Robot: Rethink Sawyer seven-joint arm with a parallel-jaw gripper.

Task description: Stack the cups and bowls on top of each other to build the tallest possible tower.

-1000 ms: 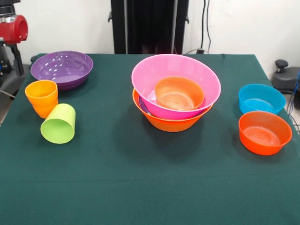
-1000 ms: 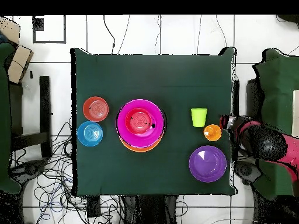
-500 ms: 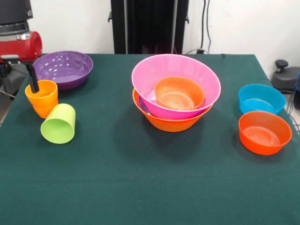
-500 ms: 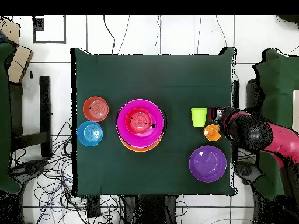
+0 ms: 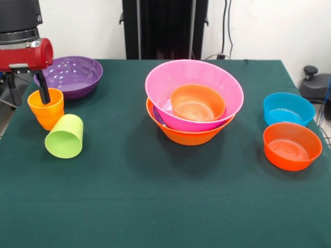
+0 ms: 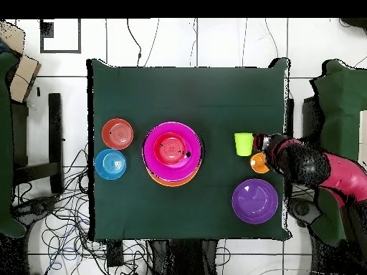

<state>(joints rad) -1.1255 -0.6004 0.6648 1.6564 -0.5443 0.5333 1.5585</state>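
Two cups wait at one side of your green-covered bench (image 5: 155, 206). The upright orange plastic tumbler (image 5: 46, 107) has the gripper (image 5: 27, 89) spread open above it and to its front-camera side, no finger inside the rim, which reads as lining up a rim pinch before closing. The lime green plastic tumbler (image 5: 65, 136) lies on its side just beside it, mouth toward the front camera.

The tower (image 5: 194, 101) stands mid-bench: a large yellow-orange bowl (image 5: 187, 135) at the base, a large glossy pink bowl (image 5: 217, 85) in it, a small red-orange bowl (image 5: 197, 103) inside.

The front view shows you the finger in line with the cup; overhead, the arm (image 6: 315, 168) covers only part of that cup (image 6: 257, 164), but that view shows plainly that the tower (image 6: 172, 152) is well apart.
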